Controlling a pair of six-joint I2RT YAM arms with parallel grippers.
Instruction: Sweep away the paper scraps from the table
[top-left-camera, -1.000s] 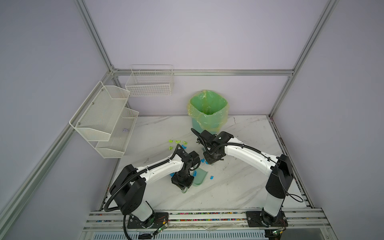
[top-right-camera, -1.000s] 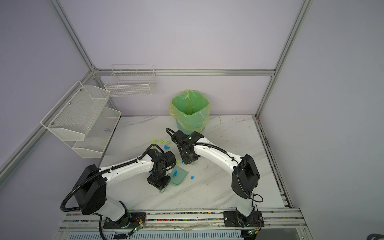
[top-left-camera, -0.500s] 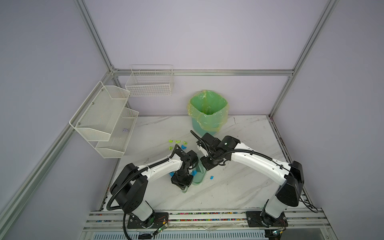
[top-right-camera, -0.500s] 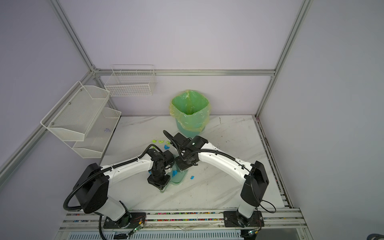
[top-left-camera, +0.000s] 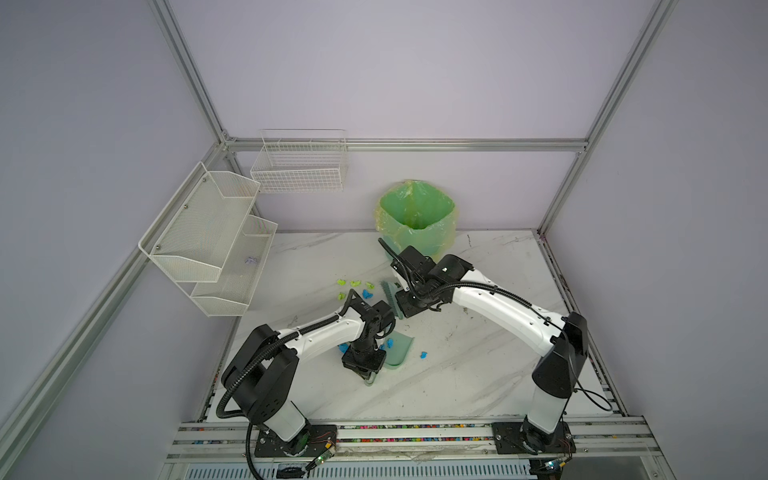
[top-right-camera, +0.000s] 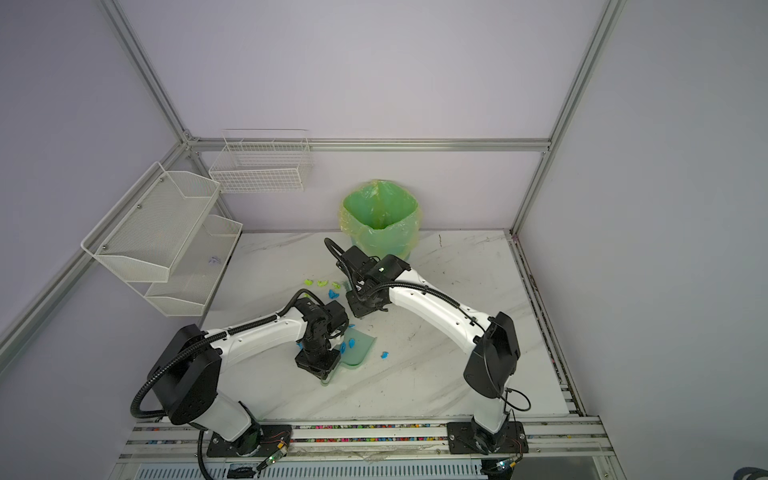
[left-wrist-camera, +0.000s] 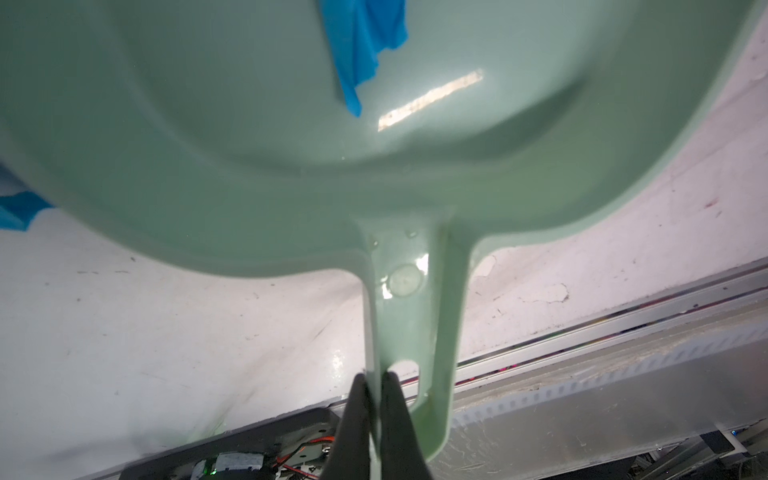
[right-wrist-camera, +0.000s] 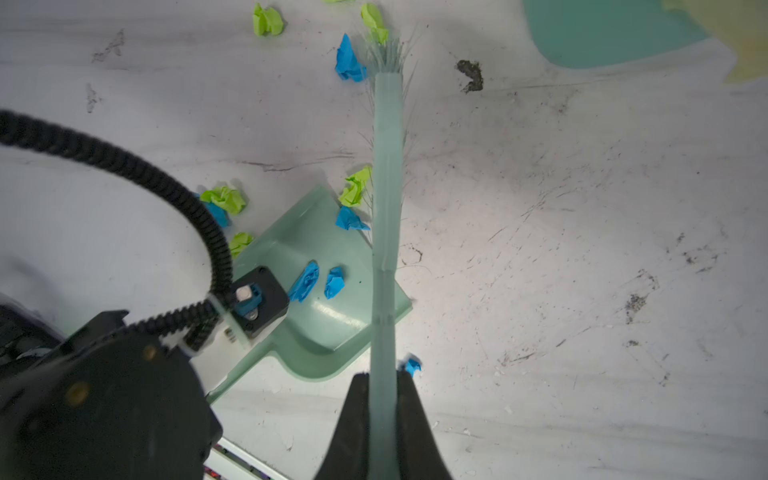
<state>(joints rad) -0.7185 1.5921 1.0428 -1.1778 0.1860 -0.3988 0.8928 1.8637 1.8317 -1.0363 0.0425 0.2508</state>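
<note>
**2 scraps in the pan, plenty left on the marble**

The left tool (left-wrist-camera: 375, 380) is clamped hard on the handle of the pale green plastic dustpan (right-wrist-camera: 328, 316). The pan lies flat on the white, grey-veined marble counter (top-left-camera: 478, 374), just front-left of the middle, mouth facing the back-right corner. The right tool (right-wrist-camera: 384, 380) is closed on the long pale green bristle brush (right-wrist-camera: 386, 166), which is held behind the pan, toward the bin. Whether the bristles touch the counter, I cannot tell.

Now the crumpled blue and yellow-green paper scraps (top-left-camera: 353, 286). 2 blue scraps (right-wrist-camera: 305, 280) sit inside the pan, and 2 more are right at its lip. A loose cluster waits toward the back edge, a few lie beside the pan's left wall, and 1 blue stray (top-left-camera: 423, 355) lies on its right. By my reckoning this job is well under half done.

The right half of the counter is open for a wide stroke. It is tighter at the middle, where both wrists crowd together. The green-bagged bin (top-left-camera: 415, 220) stands at the back edge, and white wire shelves (top-left-camera: 208, 232) overhang the left edge.
</note>
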